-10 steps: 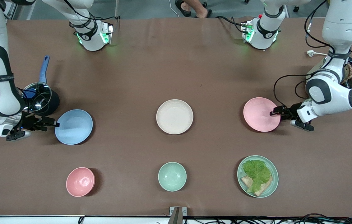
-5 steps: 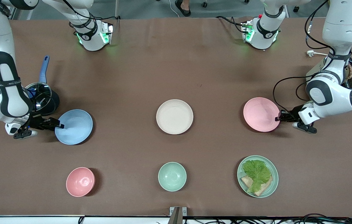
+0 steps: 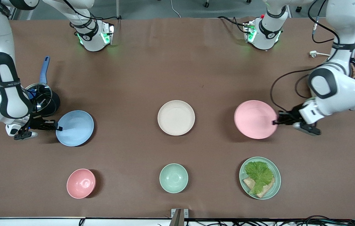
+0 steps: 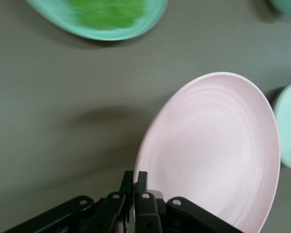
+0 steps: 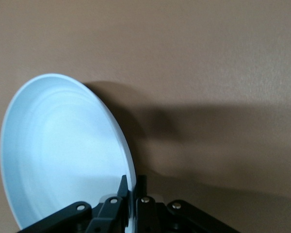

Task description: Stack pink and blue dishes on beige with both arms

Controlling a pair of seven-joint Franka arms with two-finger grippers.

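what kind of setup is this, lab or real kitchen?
Likely a robot lab staged as a kitchen: two bench-mounted arms whose bases sit on a brown-covered table, loose cables along its edge, and tableware like the beige plate laid out in tidy rows.

I can't read any text here; the small markings on the right arm's black band (image 3: 7,84) and the pan lid (image 3: 41,100) are illegible to me

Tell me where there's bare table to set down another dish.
Free: the wide strip between the arm bases and the beige plate, and the gaps either side of the green bowl. Crowded: by the pan beside the blue plate, and around the pink plate.
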